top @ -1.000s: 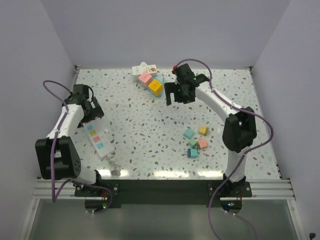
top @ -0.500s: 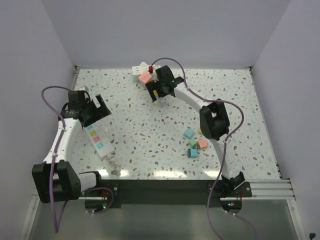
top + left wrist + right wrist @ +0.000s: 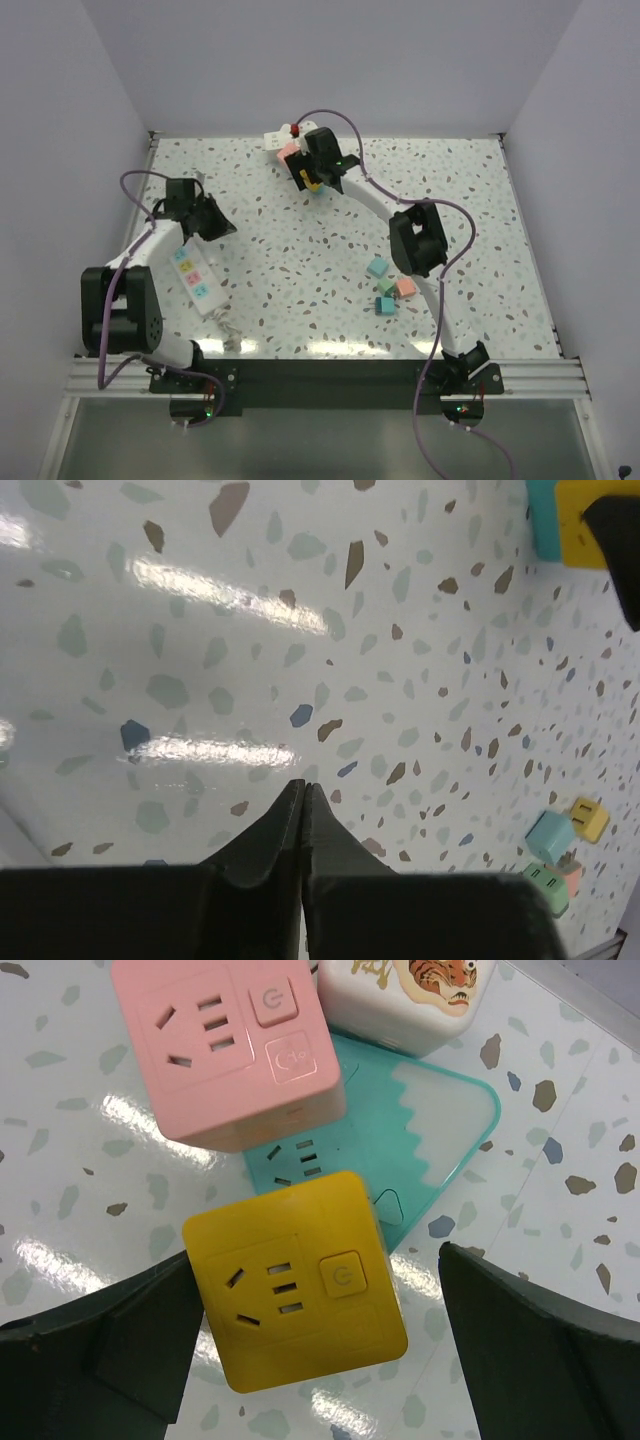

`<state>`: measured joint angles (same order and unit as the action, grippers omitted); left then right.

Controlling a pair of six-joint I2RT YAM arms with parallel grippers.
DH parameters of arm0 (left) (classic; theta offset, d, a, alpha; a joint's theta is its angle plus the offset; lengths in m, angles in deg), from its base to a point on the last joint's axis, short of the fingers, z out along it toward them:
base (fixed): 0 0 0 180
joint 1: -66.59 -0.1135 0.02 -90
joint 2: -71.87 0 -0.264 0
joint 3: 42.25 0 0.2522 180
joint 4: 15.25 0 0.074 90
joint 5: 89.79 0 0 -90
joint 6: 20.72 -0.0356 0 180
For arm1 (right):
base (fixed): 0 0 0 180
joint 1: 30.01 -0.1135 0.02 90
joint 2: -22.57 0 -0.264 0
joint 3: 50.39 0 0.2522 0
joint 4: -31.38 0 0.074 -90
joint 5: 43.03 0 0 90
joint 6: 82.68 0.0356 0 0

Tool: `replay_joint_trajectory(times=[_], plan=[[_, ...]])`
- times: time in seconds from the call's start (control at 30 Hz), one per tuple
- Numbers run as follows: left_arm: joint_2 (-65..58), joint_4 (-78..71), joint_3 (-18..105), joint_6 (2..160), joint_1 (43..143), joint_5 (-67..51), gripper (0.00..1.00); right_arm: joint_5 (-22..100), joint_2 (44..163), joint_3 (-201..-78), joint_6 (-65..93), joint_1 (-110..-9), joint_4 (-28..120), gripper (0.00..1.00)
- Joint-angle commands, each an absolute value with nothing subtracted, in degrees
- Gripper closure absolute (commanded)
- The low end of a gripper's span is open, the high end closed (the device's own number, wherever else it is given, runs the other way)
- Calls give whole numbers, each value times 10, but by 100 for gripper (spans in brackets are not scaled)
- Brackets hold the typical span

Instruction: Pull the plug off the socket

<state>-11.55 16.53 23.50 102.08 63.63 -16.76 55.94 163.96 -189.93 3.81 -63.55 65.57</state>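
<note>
Right fingers (image 3: 520, 1340) spread, straddling yellow plug (image 3: 295, 1280) on teal socket (image 3: 440, 1130), far-centre tabletop (image 3: 300, 260); left fingers (image 3: 265, 855) clenched empty, well apart. Risk: socket unheld, could lift with plug

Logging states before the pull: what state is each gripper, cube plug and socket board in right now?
Left gripper: shut, empty.
Right gripper: open, straddling the yellow plastic cube plug.
Yellow plug: on the teal flat socket board, ungripped.
Pink plastic cube plug: overlapping the board's corner, untouched.
</note>
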Motion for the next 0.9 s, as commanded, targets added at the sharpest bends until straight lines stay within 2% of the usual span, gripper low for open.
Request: replay_joint_trajectory(times=[0.0, 0.3, 0.6, 0.87], plan=[[-161, 162, 261, 1051, 661, -161, 100, 559, 1644, -1927, 32, -638, 623, 2], [-144, 250, 185, 1080, 682, -32, 100, 551, 1626, -1897, 55, -638, 645, 5], [-83, 365, 159, 1052, 640, 60, 100, 542, 1592, -1863, 59, -638, 663, 11], [-51, 416, 158, 1043, 624, 100, 100, 544, 1567, -1853, 63, -638, 659, 15]])
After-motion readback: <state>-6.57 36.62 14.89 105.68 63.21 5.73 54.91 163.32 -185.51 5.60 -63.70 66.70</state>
